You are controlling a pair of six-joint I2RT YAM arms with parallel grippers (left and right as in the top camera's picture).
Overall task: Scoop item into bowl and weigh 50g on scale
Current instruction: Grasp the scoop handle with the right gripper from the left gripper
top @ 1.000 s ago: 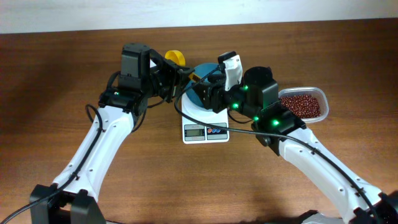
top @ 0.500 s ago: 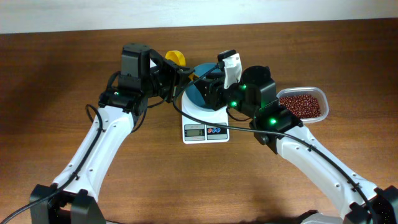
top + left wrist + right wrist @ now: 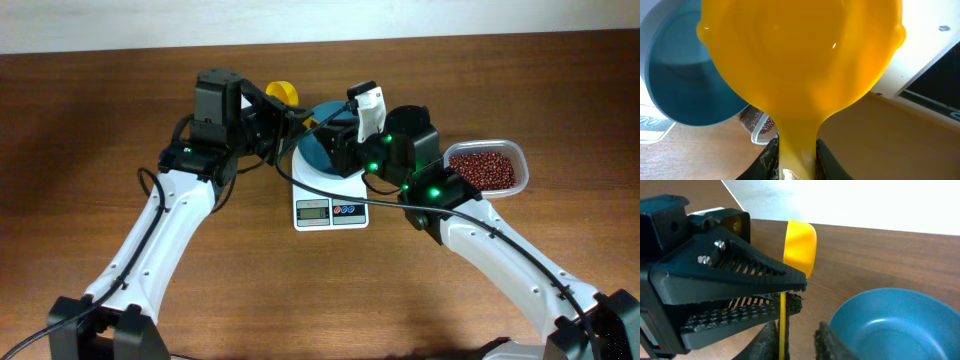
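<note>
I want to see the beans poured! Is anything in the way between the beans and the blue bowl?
Yes. The right arm sits between the beans and the bowl, reaching over the bowl's near side.

Robotics lab bench, left arm (image 3: 165, 225) & right arm (image 3: 510, 265) at wood table (image 3: 80, 200), plain white wall (image 3: 300, 20)

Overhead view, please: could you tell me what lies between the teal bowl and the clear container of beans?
The right arm's wrist fills the stretch between bowl and container, seen overhead.
</note>
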